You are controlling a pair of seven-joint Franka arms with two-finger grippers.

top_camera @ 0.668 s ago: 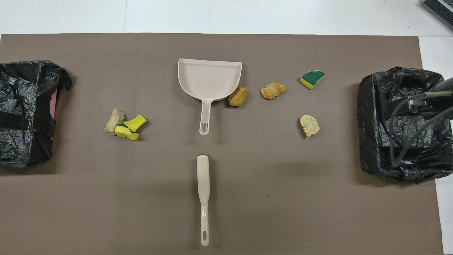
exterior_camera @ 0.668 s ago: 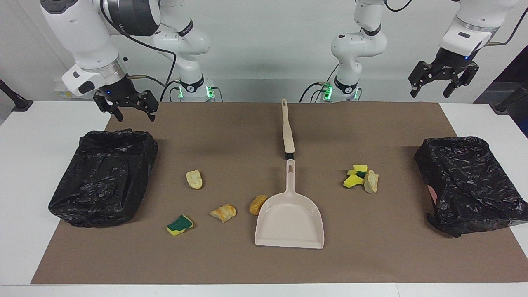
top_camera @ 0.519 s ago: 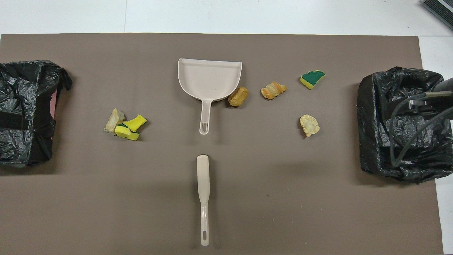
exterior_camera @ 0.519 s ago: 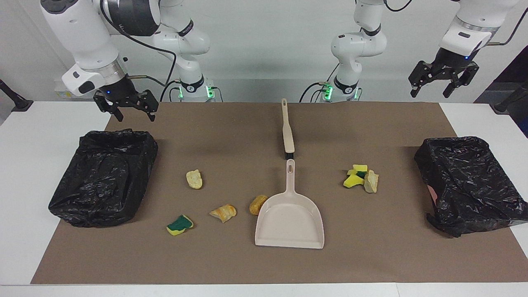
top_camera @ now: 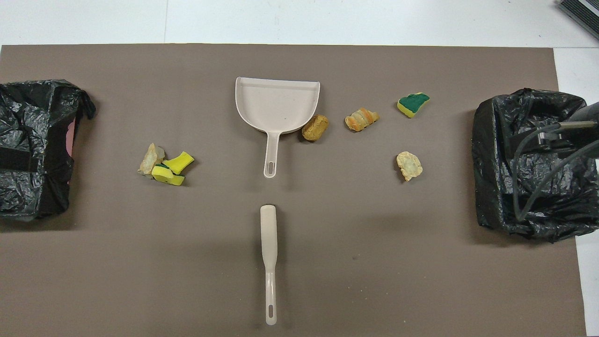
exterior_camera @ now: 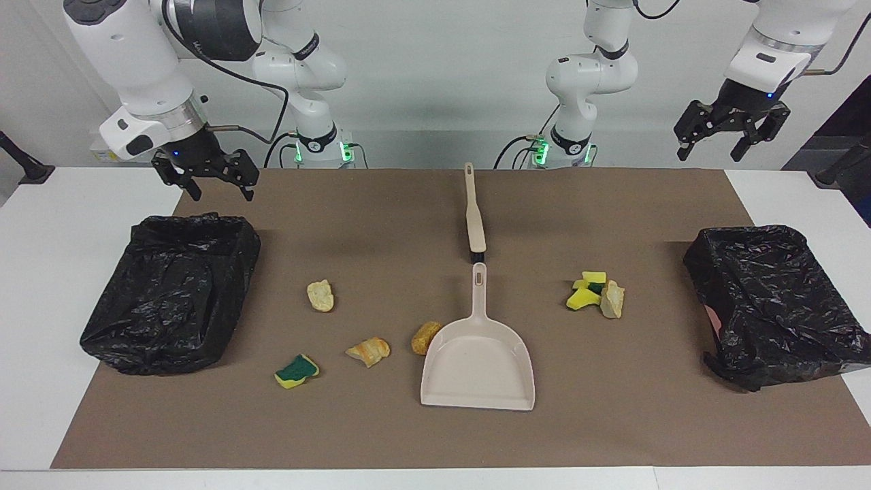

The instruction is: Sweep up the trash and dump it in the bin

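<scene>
Beige plastic dustpan (exterior_camera: 478, 364) and beige brush (exterior_camera: 473, 212) lie end to end at mid-desk, ready for pickup. Trash: four scattered sponge and bread scraps (exterior_camera: 368, 351) toward the right arm's end, one pile (exterior_camera: 596, 293) toward the left's. Black-lined bins (exterior_camera: 171, 294) (exterior_camera: 776, 303) flank them. Right gripper (exterior_camera: 207, 178) and left gripper (exterior_camera: 727, 135) hover, jaws wide, empty. Nothing obstructs.

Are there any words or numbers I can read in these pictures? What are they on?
Dark band of the right arm: there is small lettering on it, too blurred to read.
Dustpan, brush, trash scraps, both black bins and brown mat: no words, numbers or signs on them.
</scene>
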